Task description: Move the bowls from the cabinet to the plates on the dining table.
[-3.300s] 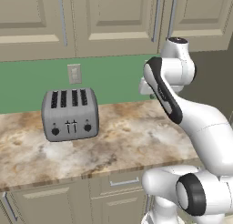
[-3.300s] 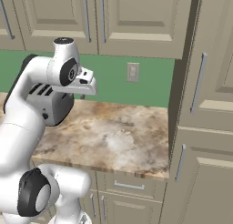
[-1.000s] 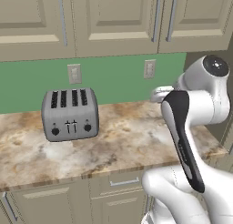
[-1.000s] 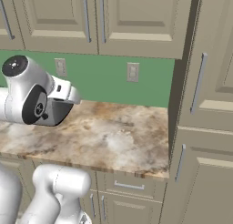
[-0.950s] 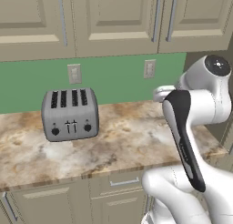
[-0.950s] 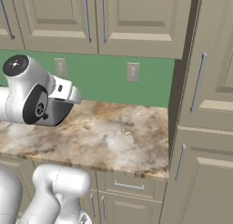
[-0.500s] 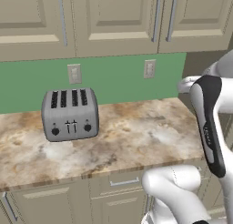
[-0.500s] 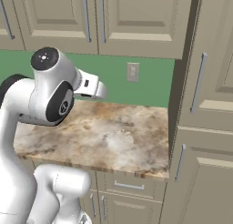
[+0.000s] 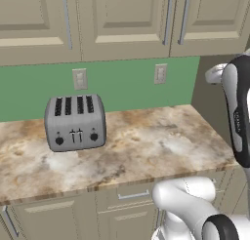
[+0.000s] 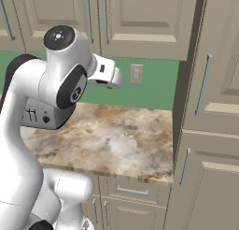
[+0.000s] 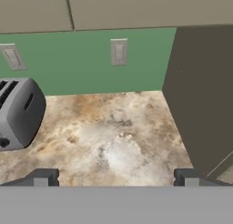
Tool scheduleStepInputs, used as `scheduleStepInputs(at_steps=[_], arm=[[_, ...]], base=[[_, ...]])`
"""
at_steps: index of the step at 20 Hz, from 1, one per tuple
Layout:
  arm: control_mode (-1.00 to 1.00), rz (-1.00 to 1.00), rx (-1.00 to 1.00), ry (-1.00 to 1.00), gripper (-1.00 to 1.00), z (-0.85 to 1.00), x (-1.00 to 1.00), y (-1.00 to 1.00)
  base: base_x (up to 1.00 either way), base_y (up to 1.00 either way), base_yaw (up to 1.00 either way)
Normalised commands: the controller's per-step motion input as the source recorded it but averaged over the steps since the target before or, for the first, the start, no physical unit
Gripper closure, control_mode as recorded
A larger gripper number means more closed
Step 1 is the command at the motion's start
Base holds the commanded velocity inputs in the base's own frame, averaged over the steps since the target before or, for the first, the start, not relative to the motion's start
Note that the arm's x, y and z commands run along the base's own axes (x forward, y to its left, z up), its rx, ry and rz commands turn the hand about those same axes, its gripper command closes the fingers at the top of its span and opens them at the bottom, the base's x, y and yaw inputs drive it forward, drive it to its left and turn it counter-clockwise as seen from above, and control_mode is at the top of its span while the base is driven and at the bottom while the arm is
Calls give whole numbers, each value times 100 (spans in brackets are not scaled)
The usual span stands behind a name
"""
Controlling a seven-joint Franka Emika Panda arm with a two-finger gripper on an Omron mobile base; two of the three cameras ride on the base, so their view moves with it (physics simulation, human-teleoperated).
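The cabinet is a row of beige wall cupboards above the counter, its panelled doors shut, with long silver bar handles. The bowls are hidden. The plates and the dining table are out of view. My gripper hangs above the stone worktop, below the cabinet doors and facing the green back wall. Its two dark fingertips stand wide apart with nothing between them. From the right base view the white hand juts out to the left of the wall outlet.
A silver four-slot toaster stands on the left of the mottled stone worktop. Two wall outlets sit on the green backsplash. A tall beige unit closes off the counter's right end. Drawers lie under the worktop.
The arm has swung to the right across the counter, carrying the hand from near the toaster towards the tall unit. The fingers stayed wide apart. The toaster has not moved.
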Motion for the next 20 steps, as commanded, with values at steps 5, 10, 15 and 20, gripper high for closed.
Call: scheduleStepInputs(at_steps=[5, 10, 15, 20], arm=[[-100, 0, -4, -12, -100, 29, 6, 0], [-100, 0, -3, -17, -100, 20, 17, 2], [-100, 0, -1, -17, -100, 15, 37, 2], [-100, 0, -5, -7, -100, 26, 53, 15]], base=[[0, 0, 0], [0, 0, 0], [0, 0, 0], [0, 0, 0]])
